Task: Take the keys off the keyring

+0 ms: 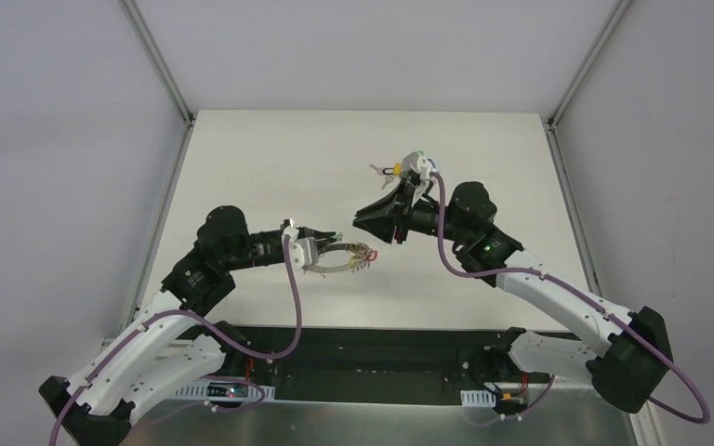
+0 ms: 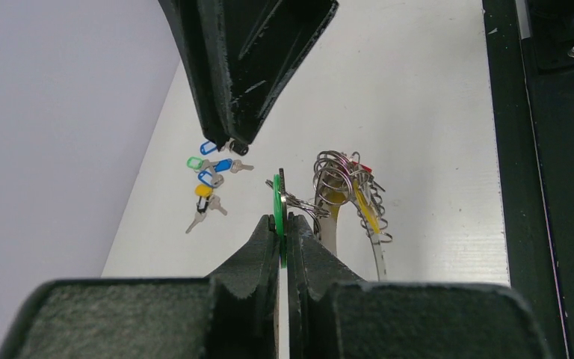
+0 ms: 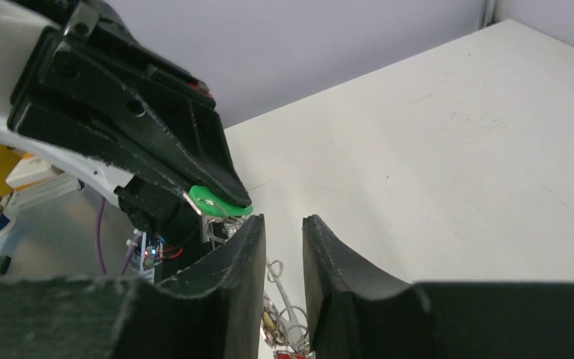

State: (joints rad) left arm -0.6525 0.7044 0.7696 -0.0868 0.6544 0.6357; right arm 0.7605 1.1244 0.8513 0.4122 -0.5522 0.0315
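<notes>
The worktop (image 1: 270, 158) is mostly bare, and the work goes on above its middle, a little toward the near edge. The left hand (image 2: 282, 224) is clamped on a green tag (image 2: 276, 196). The keyring (image 2: 378, 258) hangs from that tag and seems to be clear of the surface. The right hand (image 3: 284, 224) faces it from the right, fingers apart with nothing between them, just short of the wire loops. The keys (image 2: 366, 213), tagged red and yellow, sit among those loops. A loose pile (image 2: 211, 178) of other tagged keys lies toward the far edge.

The step looks like the right hand taking one key. It should close on a single tag or key head, not a bunch of loops. It should then work the key along the wire's coil rather than tug it straight, since the ring dangles and may swing.

Only the left wrist view shows all the tag colours clearly. The right wrist view shows the finger gap, but the keys are nearly cropped. From above the keyring is a tangle, though the spacing of the two hands is plain.
</notes>
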